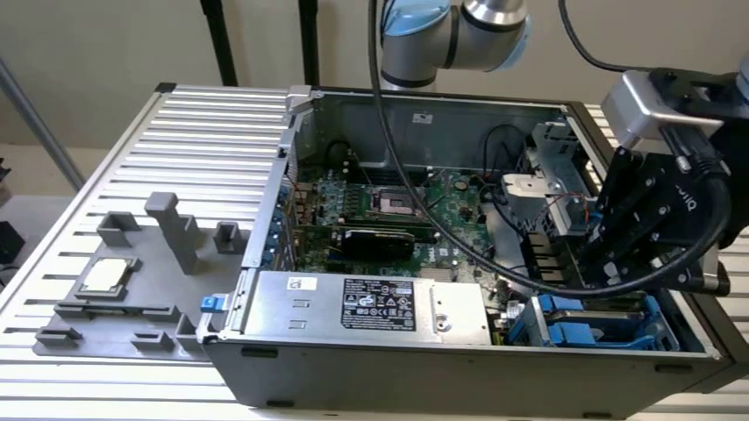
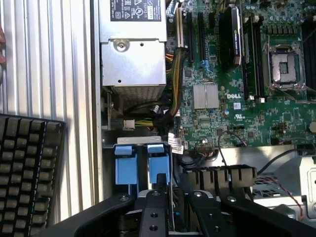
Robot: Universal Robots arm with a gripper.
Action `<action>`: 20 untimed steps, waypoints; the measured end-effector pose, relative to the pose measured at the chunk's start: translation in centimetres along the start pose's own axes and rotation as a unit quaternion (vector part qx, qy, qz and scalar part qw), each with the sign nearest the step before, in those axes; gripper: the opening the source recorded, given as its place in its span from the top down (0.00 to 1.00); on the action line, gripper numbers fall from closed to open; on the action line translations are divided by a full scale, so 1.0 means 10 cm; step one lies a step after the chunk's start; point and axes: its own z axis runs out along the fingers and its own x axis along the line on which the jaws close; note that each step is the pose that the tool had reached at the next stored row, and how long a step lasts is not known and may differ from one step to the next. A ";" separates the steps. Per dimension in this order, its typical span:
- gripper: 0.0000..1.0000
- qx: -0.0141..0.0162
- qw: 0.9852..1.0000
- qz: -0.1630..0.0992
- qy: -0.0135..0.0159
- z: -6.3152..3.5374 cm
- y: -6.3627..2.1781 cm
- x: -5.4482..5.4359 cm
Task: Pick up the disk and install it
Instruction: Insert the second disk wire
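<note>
open hand (image 2: 170, 207) sits just above the disk (image 2: 159, 165) edge, wedged tight in the case (image 1: 468, 377) corner.

Disk (image 2: 159, 168) half hidden behind hand (image 2: 173, 207)

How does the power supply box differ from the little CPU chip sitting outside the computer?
The power supply box is large and oblong; the CPU chip is small and square. The box sits inside the open computer case; the chip rests outside it, on the grey fixture. The box carries a black label; the chip's top looks plain. Both are silver metal.
</note>
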 end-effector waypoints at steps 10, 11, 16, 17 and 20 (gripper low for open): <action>0.74 0.000 1.000 0.000 0.002 -0.087 -0.091 -0.08; 0.67 0.000 1.000 0.000 0.002 -0.087 -0.100 -0.09; 0.67 0.000 1.000 0.000 0.004 -0.092 -0.163 -0.11; 0.67 0.000 1.000 0.000 0.004 -0.091 -0.176 -0.12; 0.67 0.001 1.000 0.001 0.006 -0.086 -0.201 -0.13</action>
